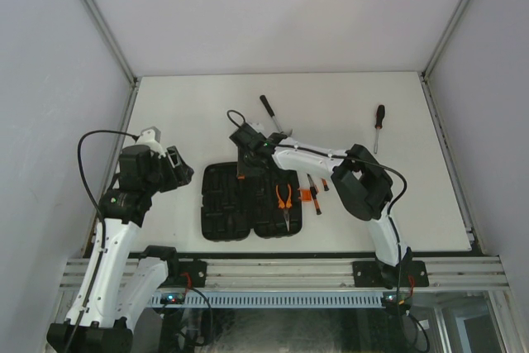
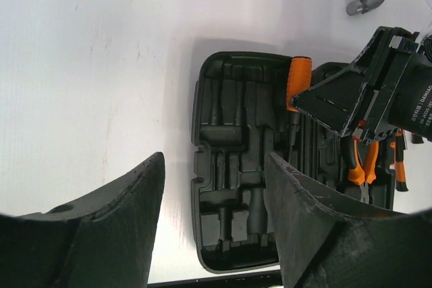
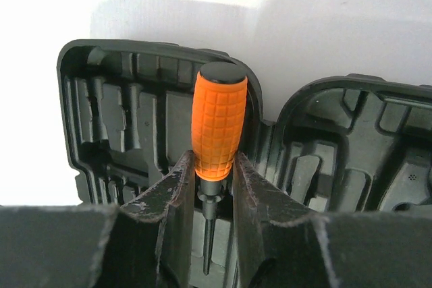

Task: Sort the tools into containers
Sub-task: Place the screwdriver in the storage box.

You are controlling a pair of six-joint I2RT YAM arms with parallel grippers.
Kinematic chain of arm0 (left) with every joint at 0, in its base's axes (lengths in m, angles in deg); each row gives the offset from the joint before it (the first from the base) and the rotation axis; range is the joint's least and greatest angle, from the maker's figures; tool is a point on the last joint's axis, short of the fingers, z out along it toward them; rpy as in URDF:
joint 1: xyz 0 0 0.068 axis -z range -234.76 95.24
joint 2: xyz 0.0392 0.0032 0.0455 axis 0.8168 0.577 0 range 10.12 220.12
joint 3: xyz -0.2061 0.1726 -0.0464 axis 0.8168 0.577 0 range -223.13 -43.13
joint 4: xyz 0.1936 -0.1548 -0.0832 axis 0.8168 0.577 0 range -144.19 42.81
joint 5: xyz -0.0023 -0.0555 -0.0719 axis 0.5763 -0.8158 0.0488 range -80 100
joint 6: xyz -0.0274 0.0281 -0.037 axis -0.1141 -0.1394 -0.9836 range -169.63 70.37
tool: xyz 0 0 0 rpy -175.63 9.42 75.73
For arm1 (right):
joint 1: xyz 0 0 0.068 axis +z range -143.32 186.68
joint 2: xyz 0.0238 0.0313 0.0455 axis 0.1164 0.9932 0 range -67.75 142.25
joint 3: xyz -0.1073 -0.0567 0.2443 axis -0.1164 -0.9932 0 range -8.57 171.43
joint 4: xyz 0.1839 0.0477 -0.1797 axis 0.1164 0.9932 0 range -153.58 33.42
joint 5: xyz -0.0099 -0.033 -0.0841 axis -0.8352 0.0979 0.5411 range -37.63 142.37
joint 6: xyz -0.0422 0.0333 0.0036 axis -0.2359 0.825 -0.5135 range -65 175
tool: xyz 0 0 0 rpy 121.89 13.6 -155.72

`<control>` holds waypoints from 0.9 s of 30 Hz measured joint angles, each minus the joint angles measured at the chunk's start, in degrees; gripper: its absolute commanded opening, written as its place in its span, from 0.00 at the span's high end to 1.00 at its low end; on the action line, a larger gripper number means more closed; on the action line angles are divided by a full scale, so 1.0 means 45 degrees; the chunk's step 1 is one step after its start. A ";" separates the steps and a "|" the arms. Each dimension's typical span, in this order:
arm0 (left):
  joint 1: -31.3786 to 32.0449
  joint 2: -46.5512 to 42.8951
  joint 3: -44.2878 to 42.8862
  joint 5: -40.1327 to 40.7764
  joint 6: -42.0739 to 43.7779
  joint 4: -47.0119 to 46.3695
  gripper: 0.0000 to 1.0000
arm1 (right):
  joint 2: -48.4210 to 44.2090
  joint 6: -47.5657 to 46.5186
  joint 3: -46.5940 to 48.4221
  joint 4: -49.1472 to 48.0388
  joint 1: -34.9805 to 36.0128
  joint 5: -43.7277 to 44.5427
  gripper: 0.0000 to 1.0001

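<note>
Well, early days on this sort. The tool case (image 1: 240, 204) lies open near the middle of the table's (image 1: 347, 105) near edge, and only the pliers (image 1: 284, 197) sit in it, in the right half. The left half's moulded slots look bare.

The right gripper (image 3: 214, 166) is clamped on a stubby orange-handled screwdriver (image 3: 219, 126), pinching the base of the handle, with the handle over the hinge line at the case's far edge. I'd call that tool mid-placement, not yet seated. The left gripper (image 2: 214, 187) hangs wide apart with nothing in it, just off the case's left edge.

To go, by my reckoning: the hammer (image 1: 271, 113) beyond the case's far edge, the long black-handled screwdriver (image 1: 378, 126) towards the far right corner, and the slim screwdrivers (image 1: 314, 192) just beside the case's right edge.

Hard to read: how many slim ones there are. The held tool's shaft shows between the fingers, but whether its tip touches a slot I cannot tell. The right arm also covers the case's far edge from above.
</note>
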State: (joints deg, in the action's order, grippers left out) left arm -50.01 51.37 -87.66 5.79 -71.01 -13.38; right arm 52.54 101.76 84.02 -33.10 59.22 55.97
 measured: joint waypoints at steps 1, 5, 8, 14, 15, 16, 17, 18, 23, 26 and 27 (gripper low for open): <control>0.0000 0.0000 0.0000 0.0000 0.0000 0.0000 0.35 | -0.0005 0.0024 -0.0024 -0.0010 0.0019 0.0005 0.78; 0.0000 0.0000 0.0000 0.0000 0.0000 0.0000 0.35 | -0.0015 0.0029 -0.0034 -0.0005 0.0024 -0.0019 0.78; 0.0000 0.0000 0.0000 0.0000 0.0000 0.0000 0.35 | -0.0015 0.0024 -0.0034 0.0010 0.0024 -0.0044 0.78; 0.0000 0.0000 0.0000 0.0000 0.0000 0.0000 0.35 | -0.0015 0.0010 -0.0034 0.0049 0.0083 -0.0039 0.77; 0.0000 0.0000 0.0000 -0.0005 0.0000 0.0000 0.35 | -0.0015 0.0000 -0.0034 0.0053 0.0107 -0.0039 0.78; 0.0000 0.0005 0.0000 -0.0005 0.0000 0.0000 0.35 | -0.0015 -0.0019 -0.0034 0.0058 0.0126 -0.0039 0.77; 0.0000 0.0000 0.0000 -0.0005 0.0000 0.0000 0.35 | -0.0019 -0.0029 -0.0034 0.0058 0.0146 -0.0039 0.77; 0.0000 0.0000 0.0000 -0.0005 0.0000 0.0000 0.35 | -0.0029 -0.0058 -0.0034 0.0063 0.0170 -0.0039 0.77; 0.0000 0.0005 0.0000 0.0000 0.0000 0.0000 0.35 | -0.0068 -0.0223 -0.0044 0.0136 0.0311 -0.0058 0.77; 0.0000 0.0000 0.0000 0.0000 0.0000 0.0000 0.35 | -0.0087 -0.0335 -0.0073 0.0262 0.0418 -0.0160 0.77; 0.0000 0.0005 0.0000 0.0000 0.0000 0.0000 0.35 | -0.0107 -0.0393 -0.0136 0.0272 0.0471 -0.0165 0.77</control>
State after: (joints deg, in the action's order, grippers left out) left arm -50.01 51.40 -87.66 5.79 -71.01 -13.38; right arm 52.06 99.99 83.41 -31.88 61.34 55.22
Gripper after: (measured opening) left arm 0.648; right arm 0.232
